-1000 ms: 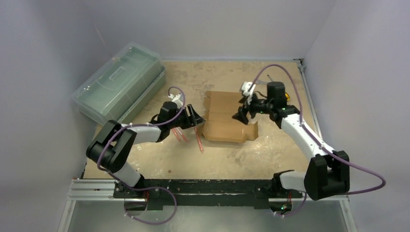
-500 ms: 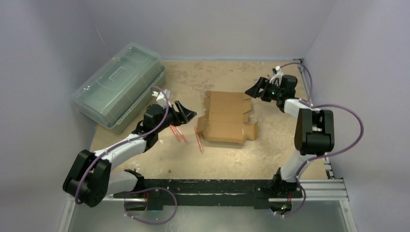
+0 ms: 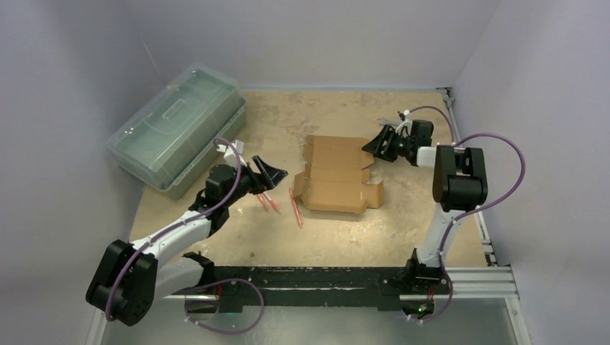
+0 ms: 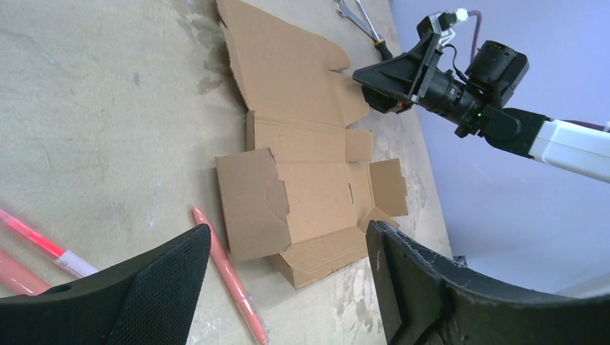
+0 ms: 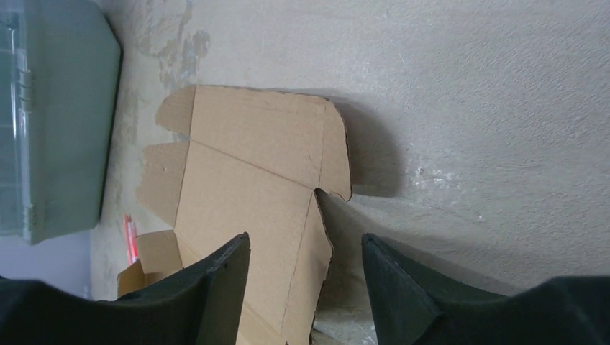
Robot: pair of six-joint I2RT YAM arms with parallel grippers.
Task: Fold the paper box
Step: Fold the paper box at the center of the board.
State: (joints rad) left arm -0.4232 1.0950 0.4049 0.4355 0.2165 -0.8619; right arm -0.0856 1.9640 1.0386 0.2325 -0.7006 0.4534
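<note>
The paper box, a brown cardboard die-cut piece, lies mostly flat in the middle of the table with its near wall and side flaps partly raised. It also shows in the left wrist view and the right wrist view. My left gripper is open and empty, to the left of the box and above the pink pens. My right gripper is partly open and empty, closing at the box's far right corner flap.
A large translucent green plastic case lies at the back left. Three pink pens lie just left of the box. A tool lies on the table beyond the box, near the right arm. Grey walls enclose the table.
My right arm came down to the box's far right corner, and its gripper is closing. My left arm drew back to the left, away from the box.
</note>
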